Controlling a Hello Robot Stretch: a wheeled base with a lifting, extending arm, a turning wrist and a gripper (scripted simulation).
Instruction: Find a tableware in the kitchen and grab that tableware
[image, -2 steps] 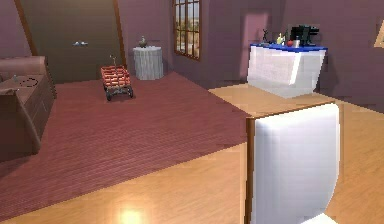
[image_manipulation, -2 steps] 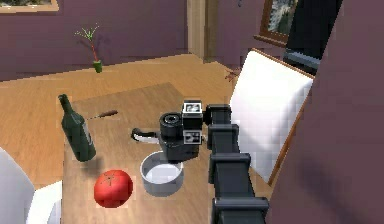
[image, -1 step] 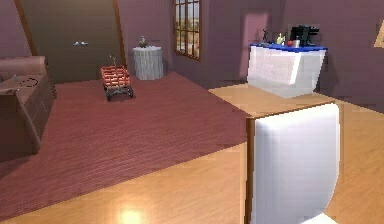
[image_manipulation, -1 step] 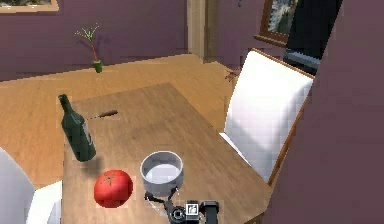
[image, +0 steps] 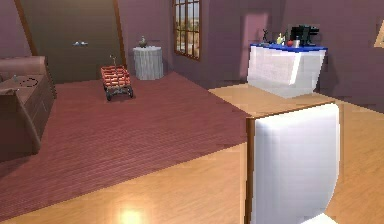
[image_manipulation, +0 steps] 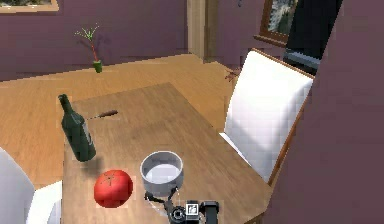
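Surface (image_manipulation: 150, 115): wooden dining top, largest item in arm side view, carries all 4 small objs; robot appears to stand alongside it so the arm can reach across. White chair (image_manipulation: 268, 110): drawn up to the surface's far side at the view's right, seat-ready; prob. the same white chair back at forward view's lower right. Far surface (image: 285, 68): white counter w/ blue top against the purple wall, dark appliance (image: 305, 36) on top; kitchen-type fitting. Bottle (image_manipulation: 75, 125): dark green, upright, near the surface's left edge, apart from the rest. Red fruit (image_manipulation: 113, 188): round, tomato or apple, can't tell which; lies just beside the bowl, on its left. Bowl (image_manipulation: 162, 170): the tableware in question; stands upright, mouth up, toward the surface's near end, between fruit and right-hand edge. Set as for a meal, so rim looks free for a grasp. Looks: white, round, thick plain rim, greyish shaded inside, apparently nothing in it, no handle or pattern seen. Gripper (image_manipulation: 164, 196): dark body at the view's bottom edge, at the bowl's near rim, w/ white marker squares (image_manipulation: 185, 212) to its right; placed there presumably to take the rim. Touching vs. just over: can't tell. Fingers apart or together: can't tell. Holding anything: can't tell, as bowl sits on the surface right at it.
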